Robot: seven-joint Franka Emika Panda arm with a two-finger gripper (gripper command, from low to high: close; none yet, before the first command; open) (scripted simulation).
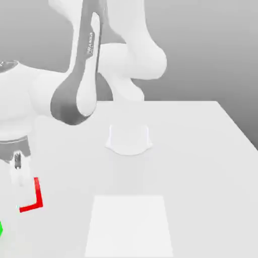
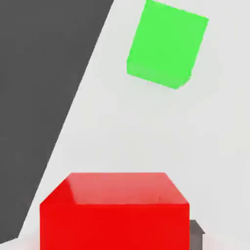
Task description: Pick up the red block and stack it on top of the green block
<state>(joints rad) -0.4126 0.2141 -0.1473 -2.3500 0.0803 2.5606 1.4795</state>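
- The gripper [image 1: 18, 177] is clenched on the red block [image 2: 114, 212], a cube with no long axis.
- The green block [image 2: 166, 45] lies apart on the table [image 1: 201, 151], turned at an angle to the red one.

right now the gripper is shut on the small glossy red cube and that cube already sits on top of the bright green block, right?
Not quite. The gripper is shut on the small glossy red cube, but the cube isn't stacked yet: the hand view shows the bright green block lying apart on the white table.
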